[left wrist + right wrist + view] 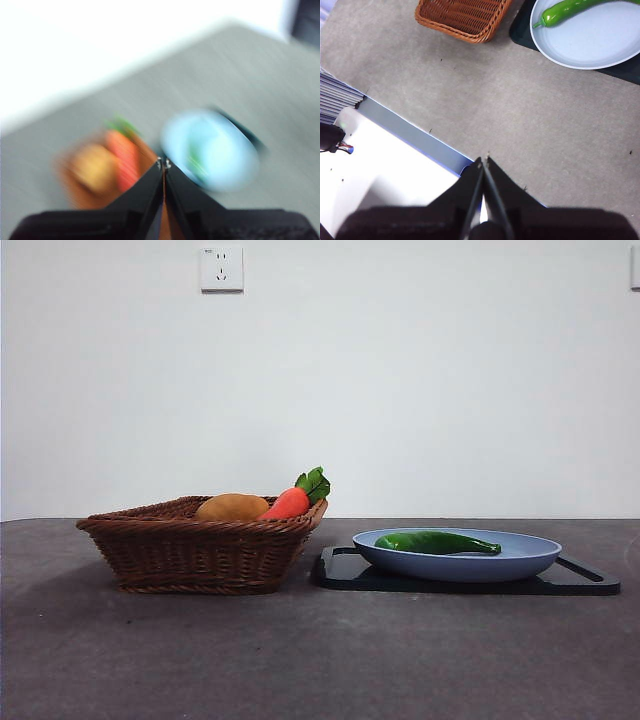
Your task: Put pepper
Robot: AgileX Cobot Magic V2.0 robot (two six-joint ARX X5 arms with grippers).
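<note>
Pepper (436, 542) lies lengthwise in blue plate (520, 562) on black tray (590, 580), beside wicker basket (190, 555) on counter (300, 660).
Left gripper (164, 164), right gripper (484, 161): jaws pressed together, empty, well apart from pepper.
Risk, by judgement: glossy curved skin may slip from pinch; plate may slide on tray.
Left wrist view heavily blurred. Right wrist view cuts off pepper's far end.

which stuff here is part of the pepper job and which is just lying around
Part of the job:
- pepper, lying in the blue plate

Just lying about:
- wicker basket
- carrot and potato in the basket
- black tray under the plate
- wall socket
</note>
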